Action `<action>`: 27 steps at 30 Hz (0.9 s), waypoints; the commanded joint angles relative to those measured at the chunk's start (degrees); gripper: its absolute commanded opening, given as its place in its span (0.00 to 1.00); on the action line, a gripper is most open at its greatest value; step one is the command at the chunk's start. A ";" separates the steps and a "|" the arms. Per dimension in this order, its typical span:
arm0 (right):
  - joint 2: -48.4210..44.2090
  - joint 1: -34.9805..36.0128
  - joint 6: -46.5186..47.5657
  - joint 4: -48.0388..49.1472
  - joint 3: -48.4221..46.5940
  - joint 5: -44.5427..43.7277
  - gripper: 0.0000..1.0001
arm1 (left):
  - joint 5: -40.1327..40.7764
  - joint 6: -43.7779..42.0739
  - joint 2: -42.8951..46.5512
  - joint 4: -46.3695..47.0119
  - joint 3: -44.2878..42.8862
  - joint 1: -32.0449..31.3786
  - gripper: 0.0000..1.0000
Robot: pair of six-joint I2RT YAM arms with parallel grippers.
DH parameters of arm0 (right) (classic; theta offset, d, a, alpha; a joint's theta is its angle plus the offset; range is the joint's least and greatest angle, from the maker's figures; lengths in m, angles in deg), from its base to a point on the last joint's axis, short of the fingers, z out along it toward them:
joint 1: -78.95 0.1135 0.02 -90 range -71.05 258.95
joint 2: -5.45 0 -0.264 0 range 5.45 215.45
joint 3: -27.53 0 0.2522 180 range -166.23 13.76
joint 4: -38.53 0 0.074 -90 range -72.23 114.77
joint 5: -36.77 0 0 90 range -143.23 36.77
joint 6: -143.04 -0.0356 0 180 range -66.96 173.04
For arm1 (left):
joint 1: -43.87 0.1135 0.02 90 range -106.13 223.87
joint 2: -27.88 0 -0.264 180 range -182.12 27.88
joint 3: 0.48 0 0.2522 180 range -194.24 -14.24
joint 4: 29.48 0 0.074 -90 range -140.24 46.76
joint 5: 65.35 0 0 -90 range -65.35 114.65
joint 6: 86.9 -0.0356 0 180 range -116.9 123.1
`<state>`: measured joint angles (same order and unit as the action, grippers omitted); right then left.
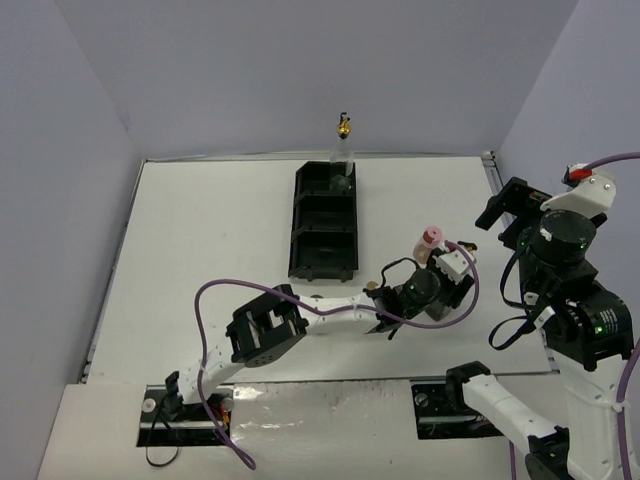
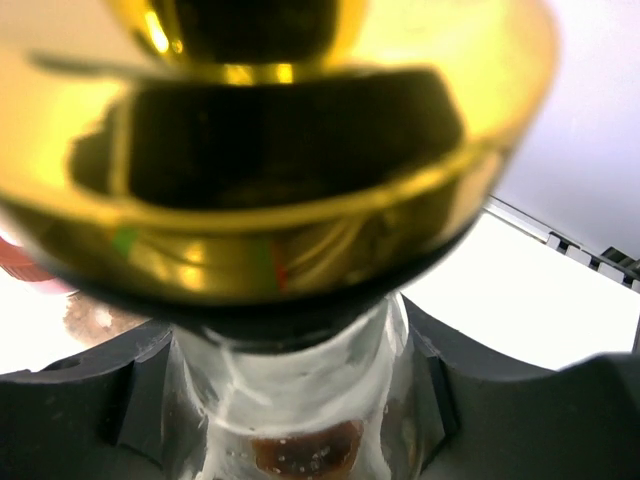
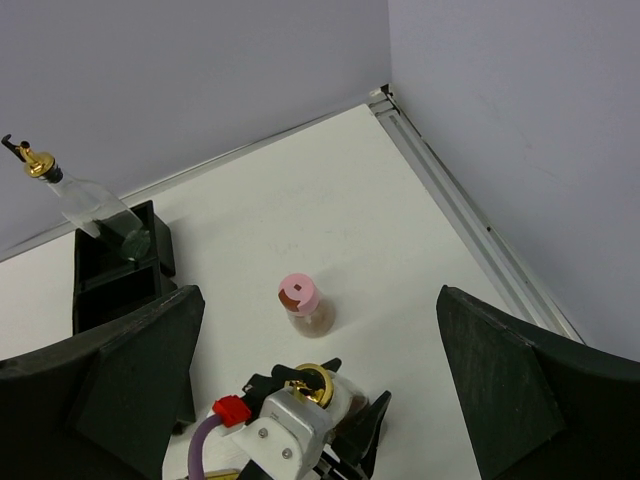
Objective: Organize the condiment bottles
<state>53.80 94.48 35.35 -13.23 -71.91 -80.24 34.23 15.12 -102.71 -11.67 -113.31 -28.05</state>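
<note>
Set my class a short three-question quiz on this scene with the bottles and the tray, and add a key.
1. Short answer: which compartment of the tray holds a bottle?
2. Pick one: the left gripper is shut on A) the tray, B) a gold-topped bottle, C) nothing.
3. True or false: the pink-capped bottle stands in the tray.

Key
1. The far one.
2. B.
3. False. The pink-capped bottle stands outside the tray.
</note>
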 commanded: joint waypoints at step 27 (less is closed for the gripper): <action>1.65 0.47 -0.32 2.31 -5.67 -3.79 1.00 | 0.54 -15.10 24.33 -10.81 -6.67 -1.97 0.00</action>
<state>54.15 94.48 35.15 -13.38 -74.77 -82.02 32.54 3.82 -85.23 -24.54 -113.50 -29.91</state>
